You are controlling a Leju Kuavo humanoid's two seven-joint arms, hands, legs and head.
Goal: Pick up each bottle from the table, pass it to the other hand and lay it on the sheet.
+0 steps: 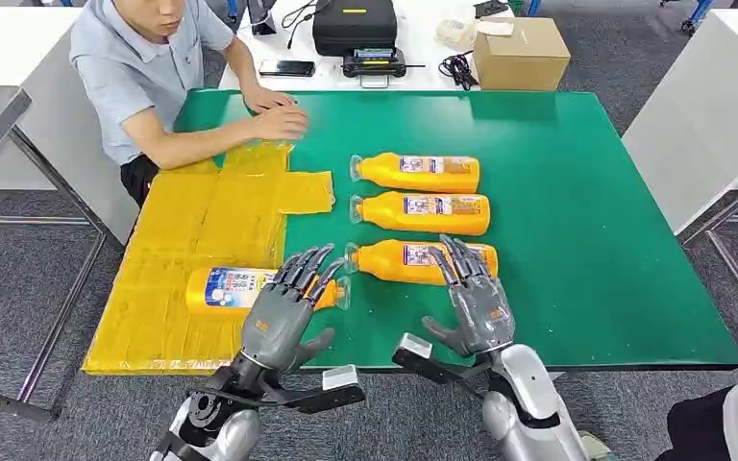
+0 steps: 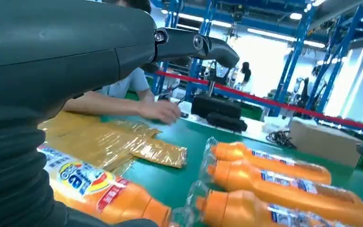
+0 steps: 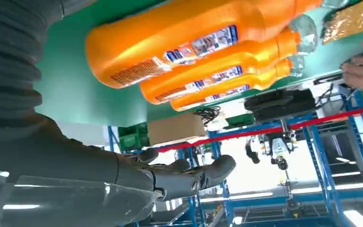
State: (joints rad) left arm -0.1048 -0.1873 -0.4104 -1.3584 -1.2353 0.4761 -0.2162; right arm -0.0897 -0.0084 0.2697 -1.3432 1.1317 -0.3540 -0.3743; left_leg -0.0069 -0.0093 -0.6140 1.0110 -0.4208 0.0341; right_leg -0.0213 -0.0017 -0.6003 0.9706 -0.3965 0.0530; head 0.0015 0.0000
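Three orange bottles lie side by side on the green table (image 1: 586,240): the far one (image 1: 418,173), the middle one (image 1: 423,213) and the near one (image 1: 413,261). Another orange bottle (image 1: 219,289) lies on the yellow sheet (image 1: 202,216), cap toward the table's middle. My left hand (image 1: 283,312) hovers open over that bottle's neck with its fingers spread. My right hand (image 1: 476,298) is open too, its fingertips (image 1: 461,254) over the near bottle's base. The left wrist view shows the bottle on the sheet (image 2: 94,189); the right wrist view shows the near bottle (image 3: 184,42).
A person sits at the far left with both hands (image 1: 279,115) resting on the green table just beyond the sheet's far end. Behind the green table stand a black case (image 1: 354,24), a cardboard box (image 1: 521,53) and a phone (image 1: 286,68). White tables flank both sides.
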